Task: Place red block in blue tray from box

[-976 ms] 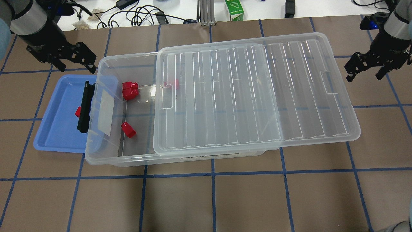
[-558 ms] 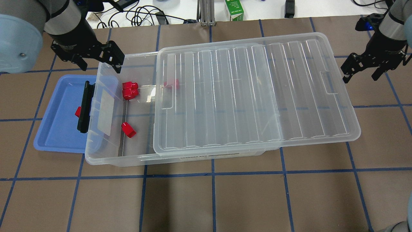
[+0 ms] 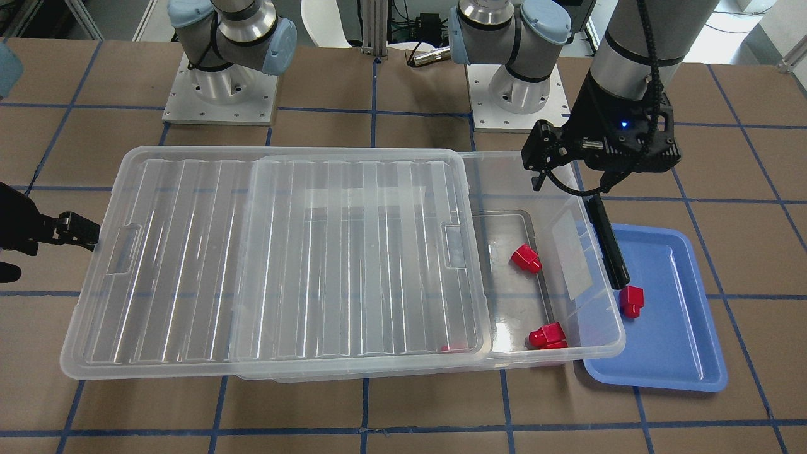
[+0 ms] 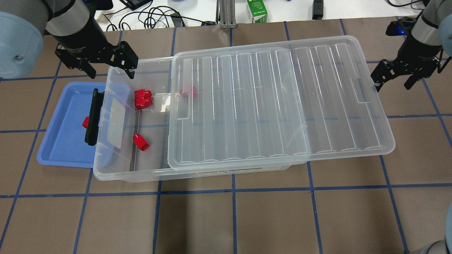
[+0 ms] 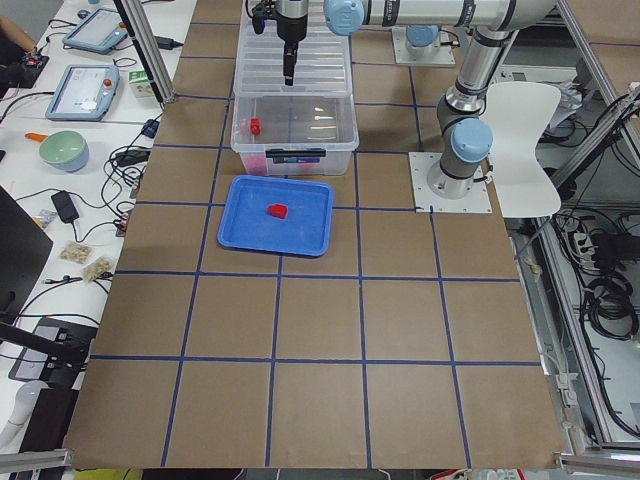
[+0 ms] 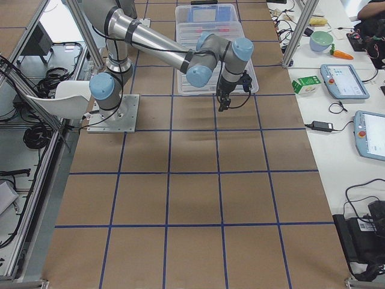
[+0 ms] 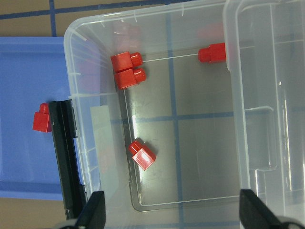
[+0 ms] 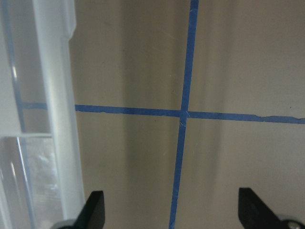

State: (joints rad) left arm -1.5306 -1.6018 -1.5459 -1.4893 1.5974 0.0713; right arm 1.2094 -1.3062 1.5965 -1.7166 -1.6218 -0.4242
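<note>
The left gripper (image 4: 112,71) has travelled from beside the far corner of the blue tray (image 4: 60,148) to a station high over the open end of the box (image 4: 120,174). The right gripper (image 4: 392,83) has edged closer to the lid (image 4: 282,102). Both sets of jaws stand wide and carry nothing.

One red block (image 4: 85,122) lies in the tray, just beside the box's black latch (image 4: 92,116). Inside the box are a lone red block (image 7: 143,155) on the floor, a touching pair (image 7: 127,70) near the far wall, and a fourth block (image 7: 212,52) at the lid's edge.

The left arm is plainly the nearer; the right hangs over the table past the lid's other end. In the left wrist view the lone block lies ahead of the fingers and closest to them, a little toward the tray side of centre. Its long axis runs oblique to the line between the fingers, stepped end toward the tray side.

Judgement: the descent calls for a wrist turn to square the jaws across that block.
</note>
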